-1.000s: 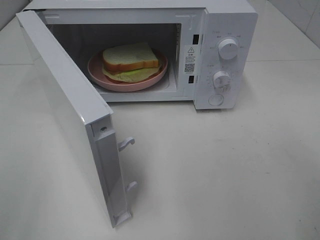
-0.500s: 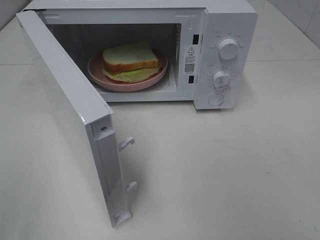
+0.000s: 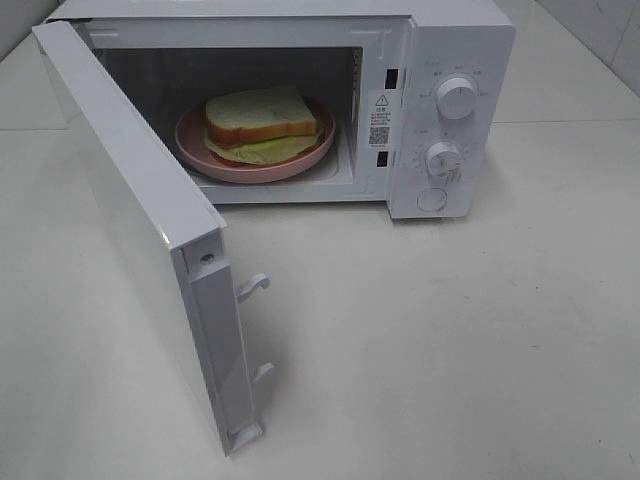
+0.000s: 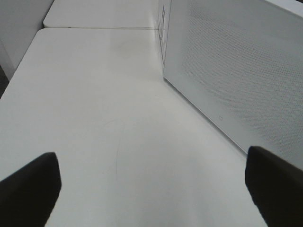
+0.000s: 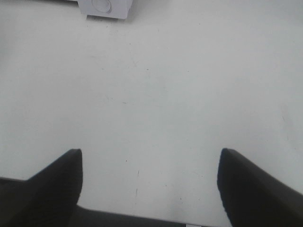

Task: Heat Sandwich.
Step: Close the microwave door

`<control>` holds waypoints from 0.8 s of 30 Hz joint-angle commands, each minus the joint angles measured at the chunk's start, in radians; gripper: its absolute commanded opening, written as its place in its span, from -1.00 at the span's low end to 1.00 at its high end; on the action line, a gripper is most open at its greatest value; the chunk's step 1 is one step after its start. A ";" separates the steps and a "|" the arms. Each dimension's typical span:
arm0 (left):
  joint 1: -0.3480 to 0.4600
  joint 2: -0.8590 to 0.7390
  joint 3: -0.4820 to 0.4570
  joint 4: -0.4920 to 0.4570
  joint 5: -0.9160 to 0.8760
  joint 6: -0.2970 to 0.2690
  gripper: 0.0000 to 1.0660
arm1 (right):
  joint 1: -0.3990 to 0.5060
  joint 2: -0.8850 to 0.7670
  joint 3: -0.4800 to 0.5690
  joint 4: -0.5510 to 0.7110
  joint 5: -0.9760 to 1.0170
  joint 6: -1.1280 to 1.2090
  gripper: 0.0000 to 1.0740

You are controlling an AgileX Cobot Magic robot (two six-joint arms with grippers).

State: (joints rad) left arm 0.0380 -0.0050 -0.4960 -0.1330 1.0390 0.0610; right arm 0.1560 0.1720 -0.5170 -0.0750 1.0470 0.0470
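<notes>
The sandwich (image 3: pixel 262 118), white bread over a green leafy layer, lies on a round pink plate (image 3: pixel 200 150) inside the white microwave (image 3: pixel 460 40). The microwave door (image 3: pixel 140 220) stands swung wide open toward the front left. Neither arm shows in the exterior high view. My left gripper (image 4: pixel 151 187) is open over bare table, with the outer face of the door (image 4: pixel 236 71) beside it. My right gripper (image 5: pixel 149 182) is open above the white table, and the microwave's lower corner (image 5: pixel 105 7) lies far ahead of it. Nothing is between either pair of fingers.
Two dials (image 3: pixel 457 98) and a round button (image 3: pixel 431 199) sit on the microwave's right panel. Door latch hooks (image 3: pixel 252 287) stick out from the door's edge. The white table (image 3: pixel 450 340) spreads in front and to the right of the microwave.
</notes>
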 commanded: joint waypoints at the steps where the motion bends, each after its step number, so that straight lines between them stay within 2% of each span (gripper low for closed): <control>1: 0.000 -0.026 0.002 -0.005 -0.004 0.004 0.87 | -0.018 -0.067 0.012 -0.002 -0.007 -0.019 0.42; 8: 0.000 -0.026 0.002 -0.005 -0.004 0.004 0.87 | -0.018 -0.204 0.012 -0.001 -0.007 -0.023 0.42; 24: 0.000 -0.025 0.002 -0.008 -0.004 0.004 0.87 | -0.018 -0.202 0.012 0.000 -0.007 -0.021 0.42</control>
State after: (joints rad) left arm 0.0380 -0.0050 -0.4960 -0.1330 1.0390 0.0610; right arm 0.1460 -0.0040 -0.5050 -0.0750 1.0450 0.0310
